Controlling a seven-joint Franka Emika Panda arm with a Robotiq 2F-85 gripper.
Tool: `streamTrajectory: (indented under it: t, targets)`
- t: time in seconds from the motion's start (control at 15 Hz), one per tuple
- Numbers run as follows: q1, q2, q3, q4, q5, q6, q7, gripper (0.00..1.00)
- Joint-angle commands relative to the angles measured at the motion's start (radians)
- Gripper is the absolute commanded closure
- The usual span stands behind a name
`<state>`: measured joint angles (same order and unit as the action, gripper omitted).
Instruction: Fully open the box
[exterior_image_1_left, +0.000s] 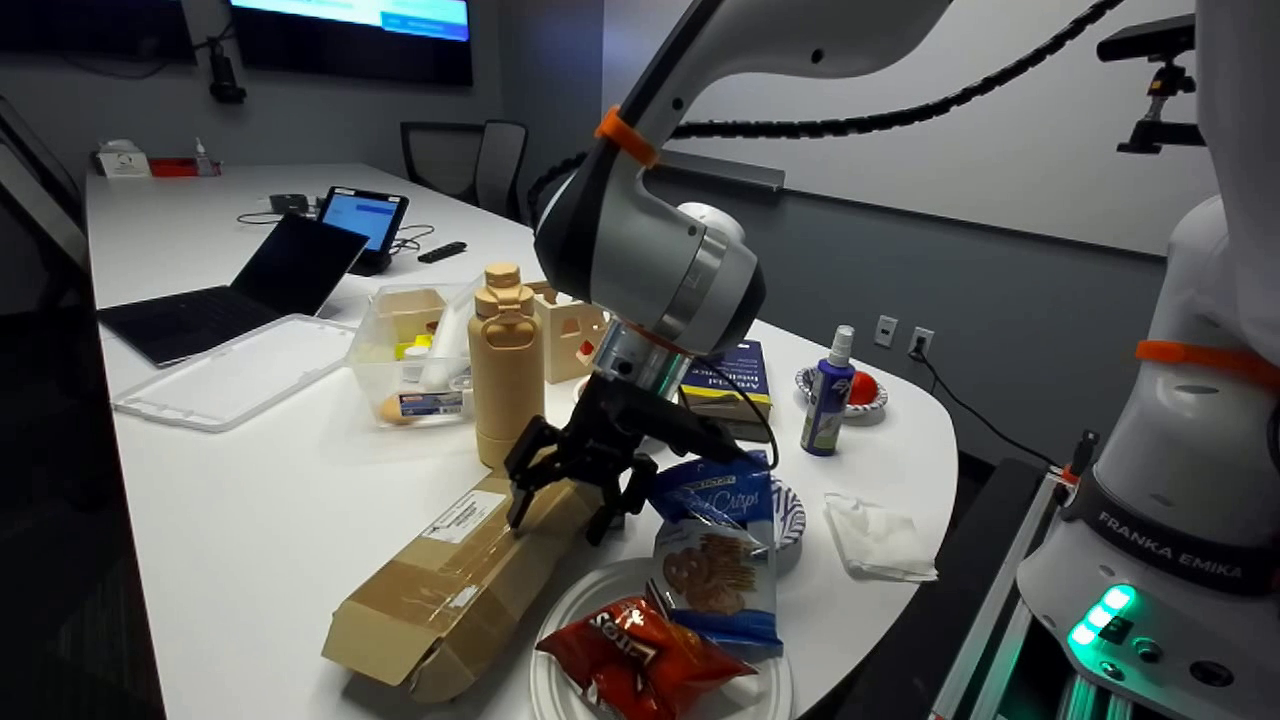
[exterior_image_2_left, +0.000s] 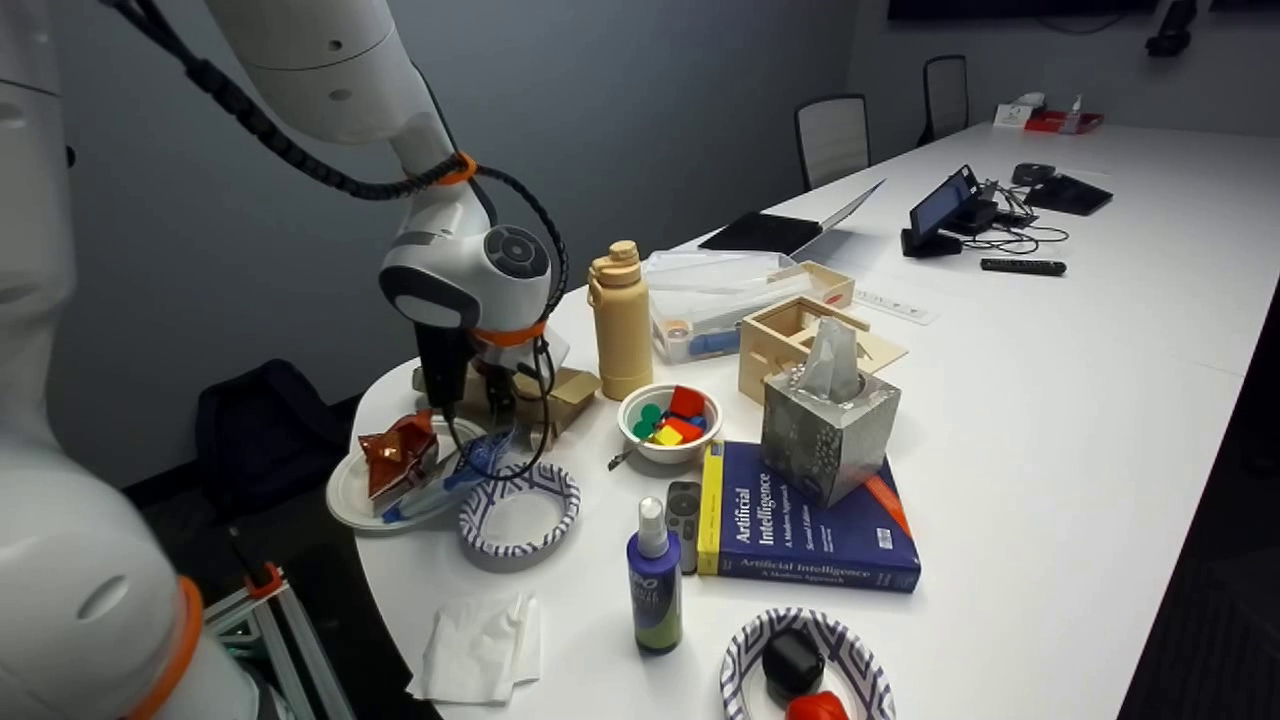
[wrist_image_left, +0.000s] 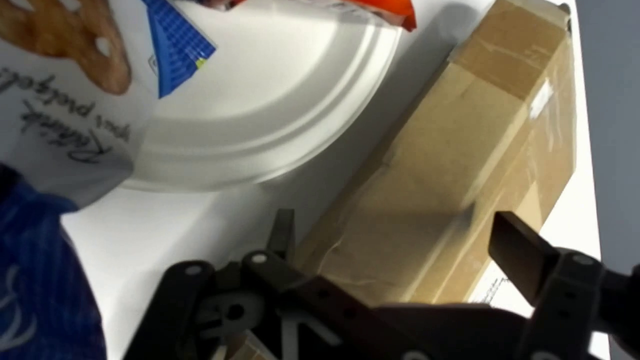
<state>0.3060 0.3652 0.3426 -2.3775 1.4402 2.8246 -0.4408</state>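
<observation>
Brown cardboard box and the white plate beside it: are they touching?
Apart. The wrist view shows it: a shadowed strip of tabletop separates the white plate from the cardboard box.

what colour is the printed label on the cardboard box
White label, best seen in an exterior view.

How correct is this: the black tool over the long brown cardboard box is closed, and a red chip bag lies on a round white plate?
The black tool over the cardboard box is open, not closed: the wrist view shows its fingers apart. The red chip bag does lie on the plate.
</observation>
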Motion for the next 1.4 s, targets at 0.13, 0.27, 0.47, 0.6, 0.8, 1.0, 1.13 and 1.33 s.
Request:
streamTrajectory:
  t: [0.13, 0.27, 0.47, 0.6, 0.8, 1.0, 1.13, 1.33]
  targets:
    - [-0.007, 0.004, 0.002, 0.022, 0.069, 0.04, -0.066, 0.0]
    - [-0.01, -0.002, 0.0, 0.024, 0.083, 0.044, -0.076, 0.0]
    - [-0.014, -0.008, -0.001, 0.027, 0.109, 0.051, -0.096, 0.0]
    - [-0.015, -0.015, -0.001, 0.028, 0.125, 0.059, -0.113, 0.0]
    - [-0.016, -0.026, -0.002, 0.028, 0.142, 0.068, -0.133, 0.0]
    - [-0.013, -0.034, -0.002, 0.032, 0.15, 0.078, -0.145, 0.0]
    - [-0.012, -0.033, -0.001, 0.04, 0.148, 0.08, -0.151, 0.0]
    - [-0.011, -0.03, -0.001, 0.055, 0.148, 0.08, -0.16, 0.0]
